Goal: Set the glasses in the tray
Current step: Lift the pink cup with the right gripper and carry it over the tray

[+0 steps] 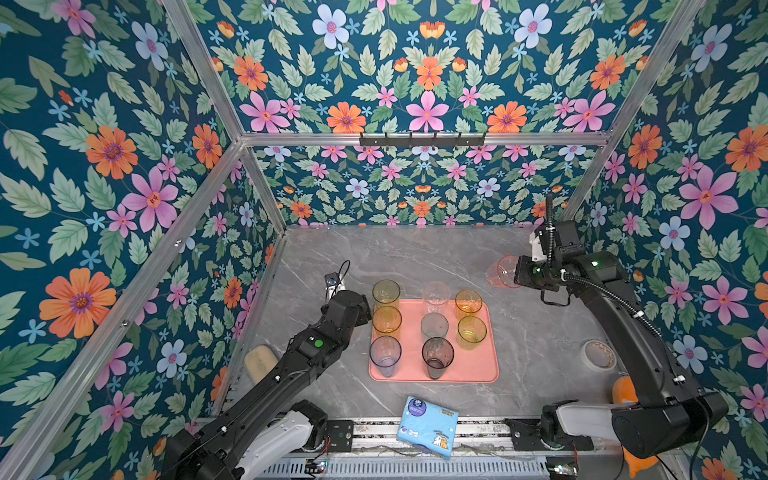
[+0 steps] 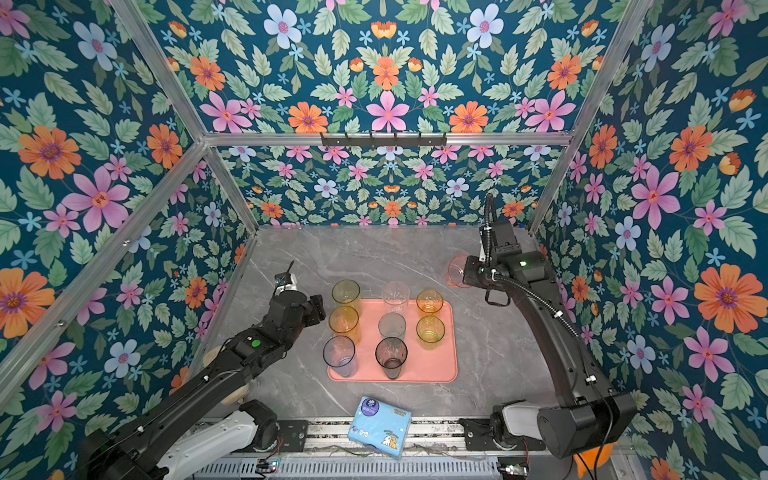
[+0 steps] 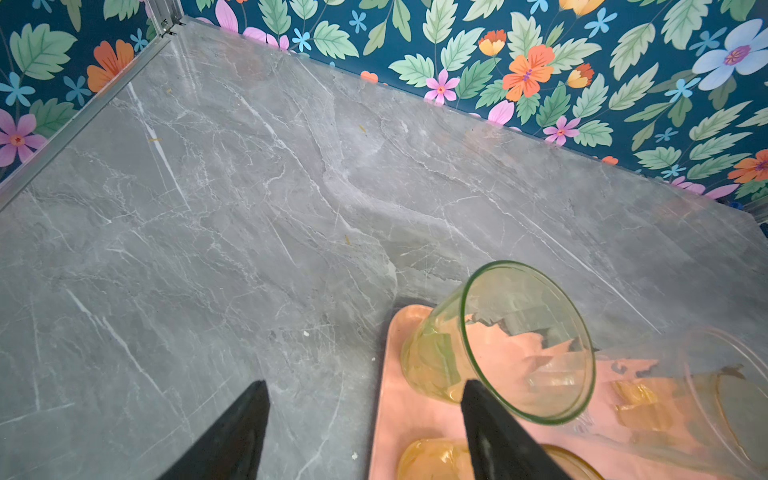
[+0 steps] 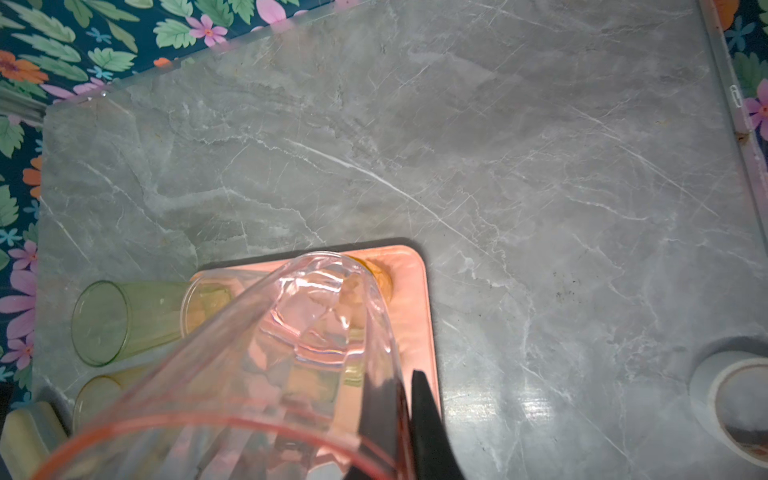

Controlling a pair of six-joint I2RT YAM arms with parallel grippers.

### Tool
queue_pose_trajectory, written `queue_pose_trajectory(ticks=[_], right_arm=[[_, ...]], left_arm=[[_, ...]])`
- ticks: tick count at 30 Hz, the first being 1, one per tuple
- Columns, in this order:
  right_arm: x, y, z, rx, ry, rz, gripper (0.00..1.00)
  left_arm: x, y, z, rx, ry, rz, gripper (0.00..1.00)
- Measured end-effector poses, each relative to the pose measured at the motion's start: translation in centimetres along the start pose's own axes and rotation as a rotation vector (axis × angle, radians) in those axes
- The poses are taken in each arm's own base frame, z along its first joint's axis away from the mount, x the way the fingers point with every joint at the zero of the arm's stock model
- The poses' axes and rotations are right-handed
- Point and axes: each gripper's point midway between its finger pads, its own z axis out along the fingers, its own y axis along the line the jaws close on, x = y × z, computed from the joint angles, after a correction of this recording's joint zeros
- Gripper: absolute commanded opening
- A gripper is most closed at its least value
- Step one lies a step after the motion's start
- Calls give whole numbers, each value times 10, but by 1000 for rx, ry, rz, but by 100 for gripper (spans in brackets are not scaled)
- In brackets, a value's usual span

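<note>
my right claw (image 4: 409, 376): pinching pink glass (image 4: 291, 340) by rim, aloft near tray (image 1: 478, 372) far-right corner, base free for set-down | my left claw (image 3: 363, 384): wide, empty, off tray far-left corner, out of the way

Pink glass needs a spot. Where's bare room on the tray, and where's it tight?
Free: the near-right corner of the tray, bordered by the dark glass on its left and the yellow-green glass behind it. The rest of it is crowded. Bare table lies between tray and tape roll.
</note>
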Motion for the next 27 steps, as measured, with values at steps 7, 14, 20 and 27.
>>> queue_pose_trajectory(ticks=[7,14,20,27], right_arm=[[22,16,-9,-18,11,-56,2],[45,28,-13,-28,43,-120,1],[67,32,-12,-16,86,-167,1],[95,31,-10,5,144,-202,0]], left_arm=[[-2,-3,2,5,1,-1,76],[-1,-5,4,7,11,2,76],[-3,-8,4,12,11,1,76],[-1,-9,6,13,22,3,76]])
